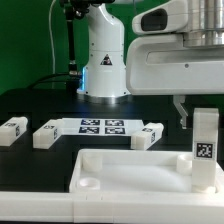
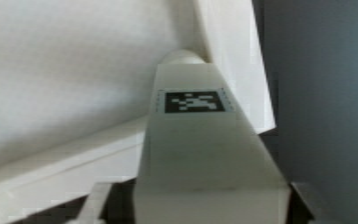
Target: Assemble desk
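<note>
My gripper (image 2: 201, 204) is clamped narrow on one desk leg (image 1: 205, 150) (its tag faces the wrist camera). The leg stands upright at the tabletop (image 1: 120, 165) corner on the exterior view's right. Beyond the tabletop, three loose legs (image 1: 45, 133) lie on the black table (image 1: 40, 105), flanking the marker board (image 1: 100, 126).

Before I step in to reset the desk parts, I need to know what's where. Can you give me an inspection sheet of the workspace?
surface: black table, parts spread on it.
job's things: tabletop in front; one leg upright at its corner on the exterior view's right; three loose legs lying beyond it.
clutter: the marker board and a long white rail in front of the tabletop.
grippers: hand shut on the upright leg.
cables: black ones by the arm base.
surroundings: arm base; green backdrop.
</note>
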Motion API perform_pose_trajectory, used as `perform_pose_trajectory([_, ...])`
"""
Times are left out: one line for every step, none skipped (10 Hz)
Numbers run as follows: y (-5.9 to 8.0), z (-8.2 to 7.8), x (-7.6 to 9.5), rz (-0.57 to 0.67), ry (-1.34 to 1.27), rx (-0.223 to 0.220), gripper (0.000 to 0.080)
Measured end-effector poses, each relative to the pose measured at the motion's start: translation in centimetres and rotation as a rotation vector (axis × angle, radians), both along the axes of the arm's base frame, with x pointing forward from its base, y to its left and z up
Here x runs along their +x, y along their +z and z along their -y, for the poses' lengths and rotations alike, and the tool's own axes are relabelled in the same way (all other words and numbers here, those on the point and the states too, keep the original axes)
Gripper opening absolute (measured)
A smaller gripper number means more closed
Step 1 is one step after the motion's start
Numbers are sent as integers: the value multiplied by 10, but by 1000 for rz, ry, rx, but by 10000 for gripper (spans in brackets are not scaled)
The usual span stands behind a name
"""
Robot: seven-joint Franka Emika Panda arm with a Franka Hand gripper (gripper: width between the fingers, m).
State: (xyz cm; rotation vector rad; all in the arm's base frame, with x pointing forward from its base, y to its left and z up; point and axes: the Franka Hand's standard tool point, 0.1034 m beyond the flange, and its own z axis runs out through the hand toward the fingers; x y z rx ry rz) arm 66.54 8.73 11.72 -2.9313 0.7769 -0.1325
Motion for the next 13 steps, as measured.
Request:
perform_pose_trajectory([0, 0, -1, -12, -112, 11, 289])
perform_pose_trajectory([-1, 1, -1, -21, -235, 27, 289])
perform_pose_trajectory([-1, 3, -2, -34, -356, 51, 290])
perform_pose_trajectory([-1, 2, -3, -49, -457, 60, 290])
perform_pose_trajectory([-1, 0, -4, -63, -533, 65, 290])
perform_pose_trajectory([-1, -1, -4, -69, -576, 70, 290])
perform_pose_trajectory([-1, -2, -5, -76, -599, 71, 290])
perform_pose_trajectory([-1, -2, -5, -77, -613, 73, 290])
perform_pose_trajectory([-1, -3, -5, -75, -600, 73, 290])
perform_pose_trajectory([-1, -3, -5, -72, -559, 69, 474])
perform_pose_trajectory([-1, -4, -4, -67, -520, 66, 588])
perform_pose_trajectory([-1, -5, -5, -57, -401, 52, 588])
perform_pose_trajectory([-1, -7, -5, -47, -273, 40, 637])
